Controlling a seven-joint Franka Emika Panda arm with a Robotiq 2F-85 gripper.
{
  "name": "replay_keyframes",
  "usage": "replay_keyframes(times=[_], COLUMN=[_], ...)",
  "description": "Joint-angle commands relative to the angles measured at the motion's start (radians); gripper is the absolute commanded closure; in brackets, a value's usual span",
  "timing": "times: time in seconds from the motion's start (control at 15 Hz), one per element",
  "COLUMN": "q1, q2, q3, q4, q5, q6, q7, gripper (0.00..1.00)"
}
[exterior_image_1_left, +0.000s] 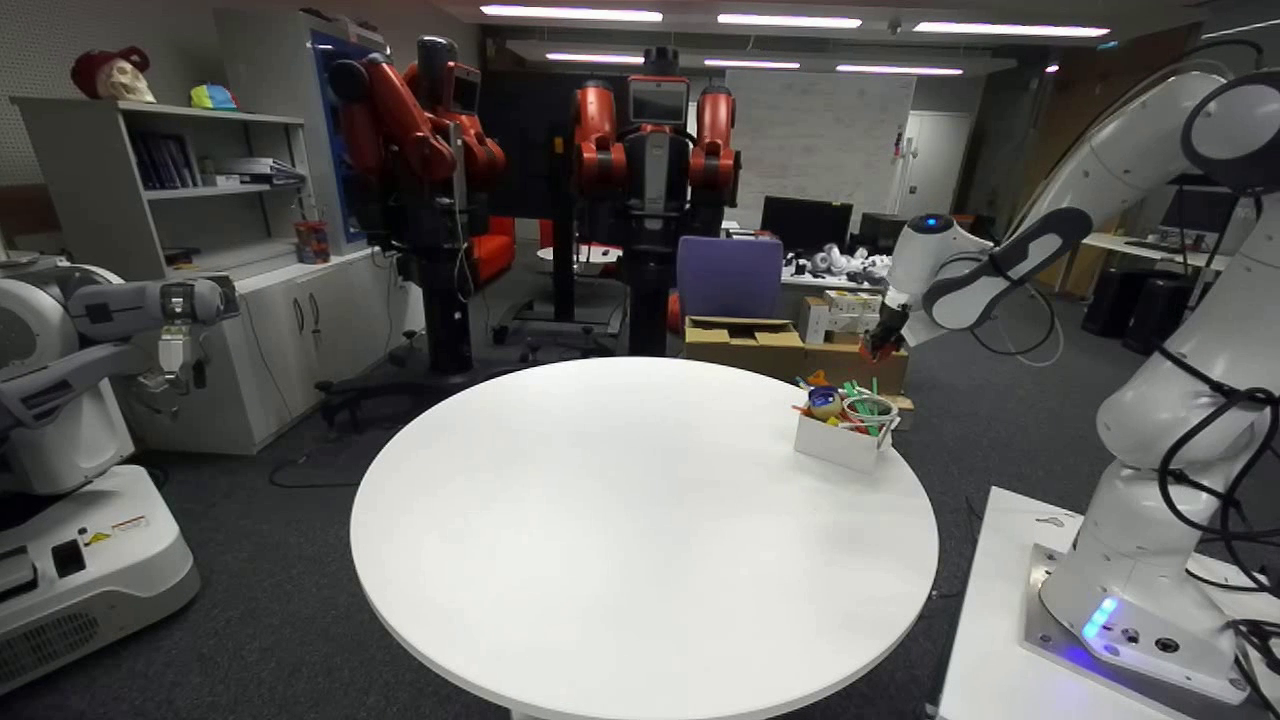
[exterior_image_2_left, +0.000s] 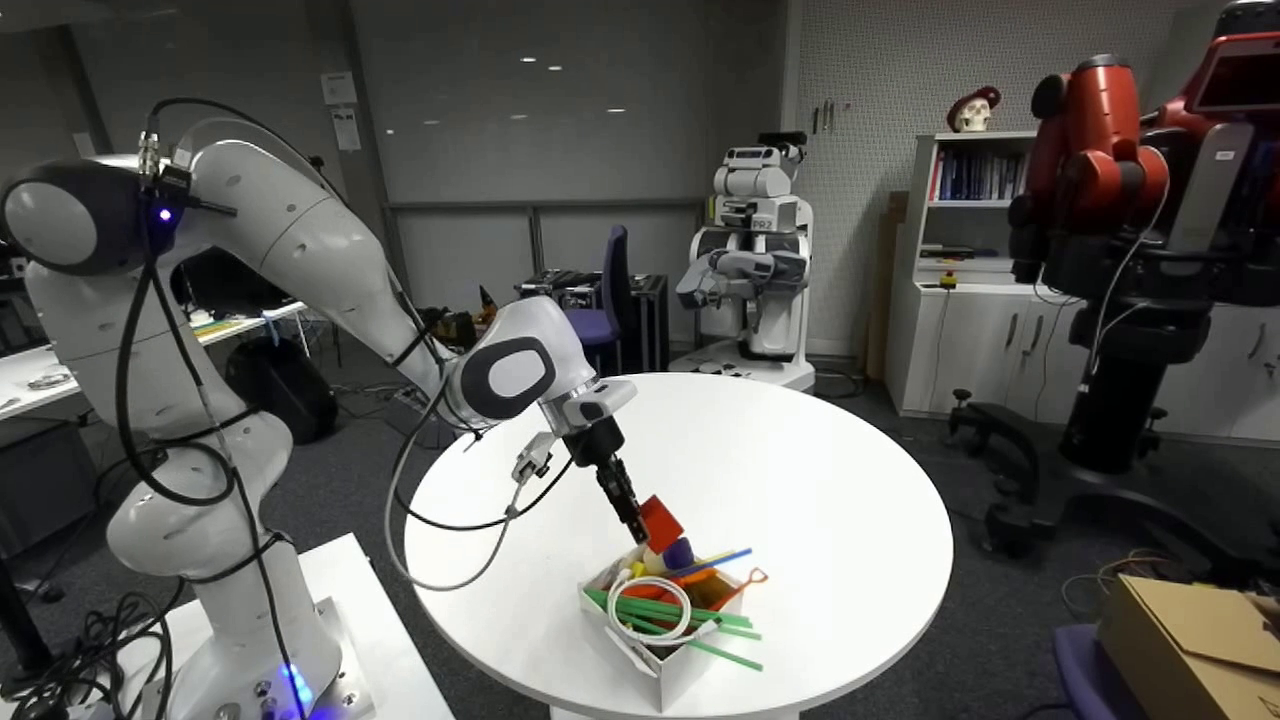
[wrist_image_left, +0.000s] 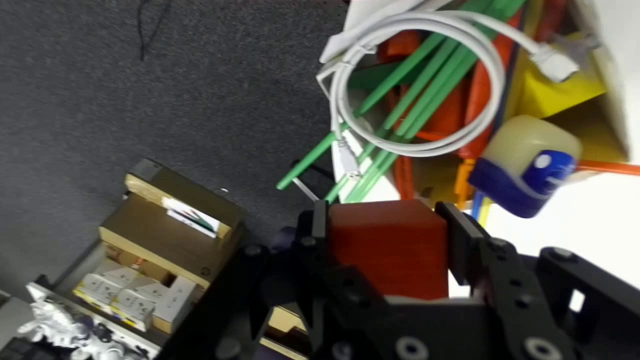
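Wrist view | my hand (wrist_image_left: 384, 225) pinching a red block (wrist_image_left: 392, 250), parted just to its width | both exterior views: it sits at my tip, raised higher than the box (exterior_image_2_left: 685, 675) on the bench (exterior_image_2_left: 820, 500), near it; over the rim or past, can't tell

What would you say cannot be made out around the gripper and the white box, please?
In an exterior view, the white box: its inside floor, hidden by its own near wall.
Wrist view, the white box and green sticks: cut off by the top edge.
Wrist view, the red block: lower left part, covered by the gripper.
Wrist view, the pale-and-blue container: lettering blurred.
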Motion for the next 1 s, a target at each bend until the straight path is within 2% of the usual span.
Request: replay_keyframes(times=[0.0,0.07,0.2,0.33,0.53,0.8,0.87,0.93], q1=[-0.061,0.026,0.097,0.166,0.232,0.271,0.277,0.284], q2=[0.082,0.108,0.170,0.228,0.301,0.363,0.376,0.385], q3=[0.068,0.003,-0.024,-0.045,-0.070,-0.103,-0.110,-0.116], q4=[0.089,0.106,0.125,0.143,0.186,0.240,0.252,0.261], q5=[-0.218,-0.272,-0.291,-0.261,-0.189,-0.119,-0.108,-0.094], q6=[-0.145,-0.219,-0.310,-0.352,-0.345,-0.347,-0.346,-0.350], q7=[0.276,0.347,0.396,0.392,0.336,0.302,0.298,0.289], gripper=[0.68,0.68,0.68,0.68,0.68,0.68,0.56,0.18])
